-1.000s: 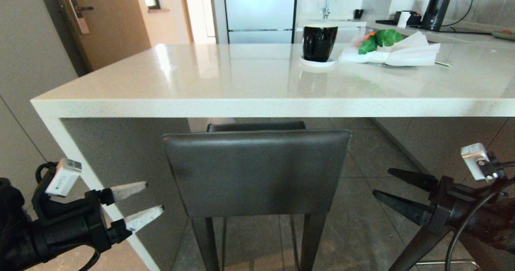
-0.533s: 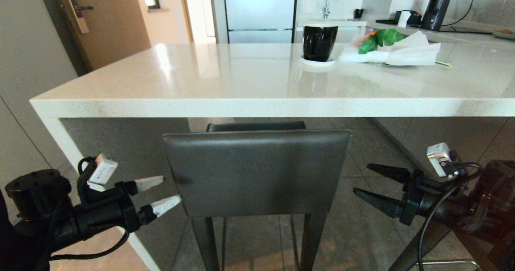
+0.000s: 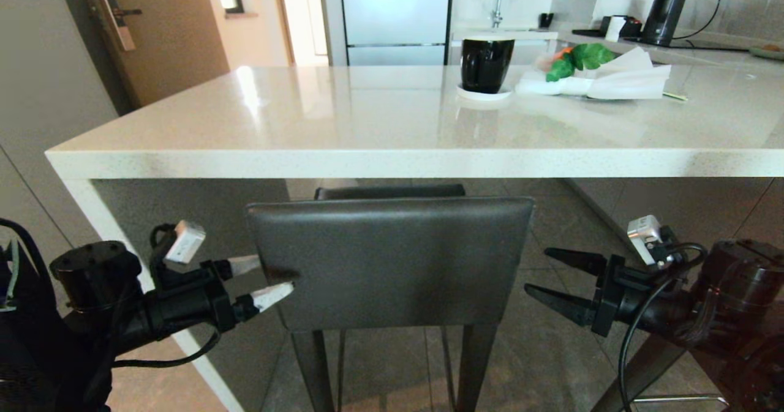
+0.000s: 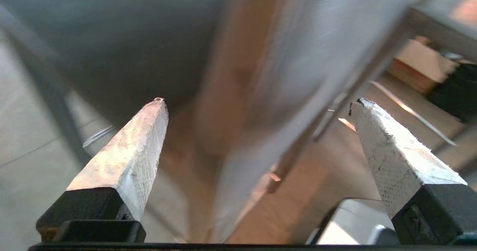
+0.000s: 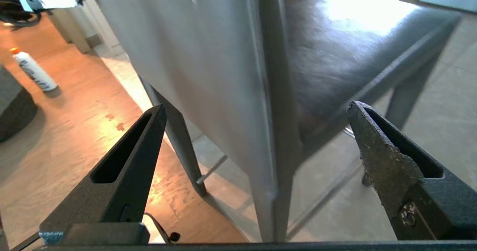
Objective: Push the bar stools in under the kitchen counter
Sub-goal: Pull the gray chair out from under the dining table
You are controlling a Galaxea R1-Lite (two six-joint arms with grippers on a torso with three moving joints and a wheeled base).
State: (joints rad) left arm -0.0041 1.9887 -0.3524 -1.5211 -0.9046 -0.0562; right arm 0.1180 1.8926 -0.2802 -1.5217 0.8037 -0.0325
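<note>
A kitchen with grey floor tiles and a brown door at the far left forms the setting, and the kitchen counter (image 3: pixel 367 124), a thick glossy off-white slab on a white side panel, runs across the head view. At the lower left, the left gripper (image 3: pixel 269 277) points inward with its white fingers (image 4: pixel 126 157) spread wide; they straddle the left edge of the backrest, the nearer fingertip overlapping that edge, though contact cannot be confirmed (the left wrist view is smeared with blur). In the middle stands the bar stool (image 3: pixel 392 259), its dark grey backrest just below the counter's front edge and its seat reaching in beneath the slab, thin black legs running down out of view. On the countertop behind it, a black mug (image 3: pixel 487 64) sits on a white saucer, and just to its right lies white paper (image 3: pixel 618 78) with green leaves on it. At the lower right, the right gripper (image 3: pixel 542 274) aims at the backrest's right edge, a little apart from it, its black fingers (image 5: pixel 123 172) held wide; the right wrist view shows that edge centred between them. A black kettle (image 3: pixel 663 15) stands on the far worktop at the upper right.
</note>
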